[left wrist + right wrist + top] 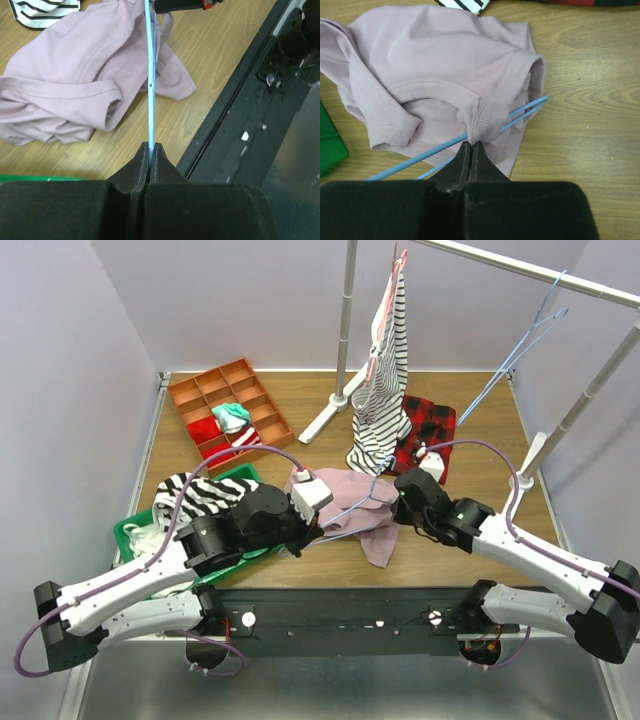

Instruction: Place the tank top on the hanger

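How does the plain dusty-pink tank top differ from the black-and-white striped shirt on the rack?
The plain dusty-pink tank top lies crumpled on the wooden table; the black-and-white striped shirt hangs from the metal rack. The tank top is pinched by the right gripper, beside the light-blue wire hanger that the left gripper clamps; the striped shirt is untouched. Both are soft fabric garments.

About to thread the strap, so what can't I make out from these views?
Hook of the hanger: left wrist view, wire runs off the top edge.
Middle of the hanger: right wrist view, the tank top covers it.
Hanger outline: top view, too thin, partly under the left gripper.
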`<action>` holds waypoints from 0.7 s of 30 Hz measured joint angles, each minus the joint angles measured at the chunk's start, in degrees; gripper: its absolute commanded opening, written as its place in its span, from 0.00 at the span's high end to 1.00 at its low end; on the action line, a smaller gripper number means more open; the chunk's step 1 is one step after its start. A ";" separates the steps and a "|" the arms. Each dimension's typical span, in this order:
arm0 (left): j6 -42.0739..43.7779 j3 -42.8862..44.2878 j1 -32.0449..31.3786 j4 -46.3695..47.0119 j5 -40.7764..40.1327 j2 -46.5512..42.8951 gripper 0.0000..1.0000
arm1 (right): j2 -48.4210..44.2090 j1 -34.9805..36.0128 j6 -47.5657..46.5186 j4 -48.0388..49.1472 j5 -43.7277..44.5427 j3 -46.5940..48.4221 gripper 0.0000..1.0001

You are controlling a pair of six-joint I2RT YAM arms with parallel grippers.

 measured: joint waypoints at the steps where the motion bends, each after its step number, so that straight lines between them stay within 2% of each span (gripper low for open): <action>1: -0.83 -1.53 -0.02 2.43 -0.07 0.42 1.00 | -0.76 0.00 0.00 0.02 0.07 0.00 0.99; 6: -3.91 -7.10 -0.33 13.07 -0.59 2.73 1.00 | -2.16 0.00 0.02 0.02 0.46 0.00 0.97; 13: -5.86 -15.43 -0.70 27.69 -1.62 4.59 1.00 | -2.51 -0.02 0.02 -0.37 1.01 0.00 0.89; 14: -6.03 -16.52 -0.70 29.35 -1.75 4.74 1.00 | -2.71 0.00 0.00 -0.44 1.09 0.00 0.85; 18: -7.17 -22.08 -0.70 39.63 -2.64 5.55 1.00 | -3.96 0.00 -0.55 -0.63 1.64 0.00 0.52; 21: -7.91 -24.74 -0.72 45.79 -3.93 8.11 1.00 | -5.11 -0.02 -1.81 -0.87 1.62 0.02 0.41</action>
